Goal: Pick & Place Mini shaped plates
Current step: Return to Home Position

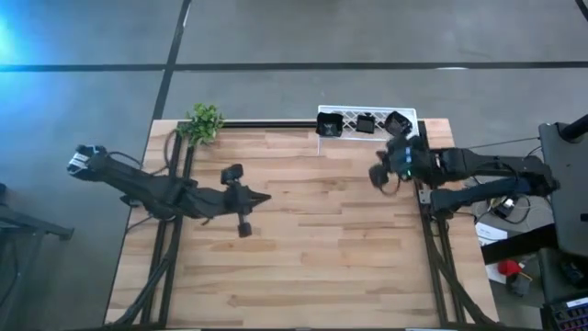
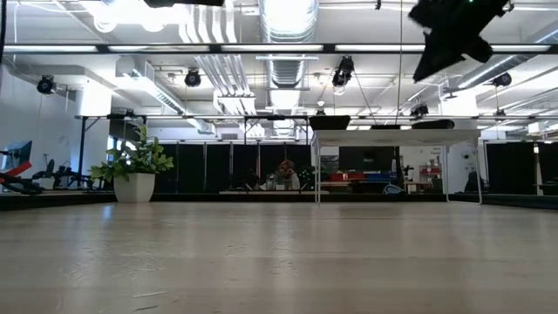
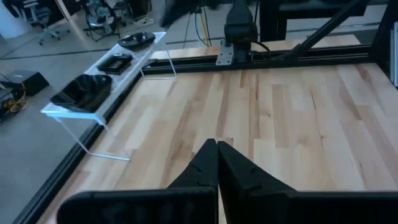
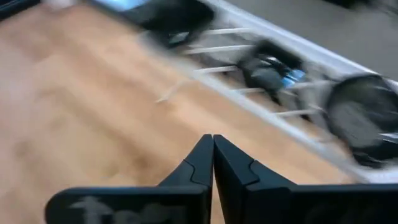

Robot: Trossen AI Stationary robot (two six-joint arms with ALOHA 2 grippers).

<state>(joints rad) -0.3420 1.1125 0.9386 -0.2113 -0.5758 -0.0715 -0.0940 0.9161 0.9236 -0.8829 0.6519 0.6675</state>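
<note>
The left gripper [image 1: 262, 196] hangs over the table [image 1: 322, 267] at about 9 o'clock with its fingers pressed together, the right gripper [image 1: 377, 173] hangs at 2 o'clock, squeezed tight too, and the black plates [image 1: 331, 124] rest on the white rack [image 1: 367, 109] at 12 o'clock.

This looks like a robotics lab set up in a big open hall. A dark left arm [image 1: 156, 188] and right arm [image 1: 487, 167] sit on black frame rails [image 1: 165, 267] at a pale wooden desk [image 1: 312, 248], which stands on a bare grey concrete floor [image 1: 367, 32]. Exposed ducts [image 2: 288, 65] and strip lights [image 2: 288, 13] run overhead. Cables [image 1: 503, 210] trail beside the desk, and office chairs [image 3: 38, 20] stand farther off.
</note>
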